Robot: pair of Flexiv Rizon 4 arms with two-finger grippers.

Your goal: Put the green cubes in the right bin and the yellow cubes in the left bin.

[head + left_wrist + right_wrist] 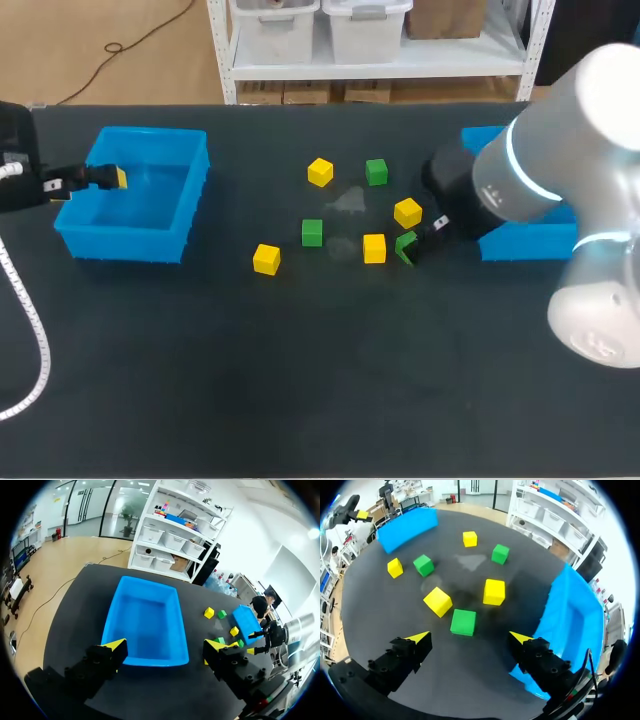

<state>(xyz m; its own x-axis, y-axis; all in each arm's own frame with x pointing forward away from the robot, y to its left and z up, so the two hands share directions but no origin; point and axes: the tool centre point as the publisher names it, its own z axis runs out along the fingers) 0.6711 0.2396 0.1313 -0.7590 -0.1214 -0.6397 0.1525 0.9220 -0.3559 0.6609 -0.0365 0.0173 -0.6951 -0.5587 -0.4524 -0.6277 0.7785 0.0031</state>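
Right tool [470,639] open, green cube [463,622] just ahead, between its fingers.
It sits untouched on tabletop [465,680] (probably light, rigid, smooth-faced): pinch two flat opposite sides squarely, or it may twist. Left tool [165,645] open, empty, over left bin [150,659].

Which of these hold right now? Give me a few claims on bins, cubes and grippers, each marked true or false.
1. The left bin is empty. True.
2. The right gripper is shut on a green cube. False: it is open, and the green cube lies loose just ahead of it.
3. Four yellow cubes lie on the table. True.
4. The left gripper holds a yellow cube. False: it is open and empty.
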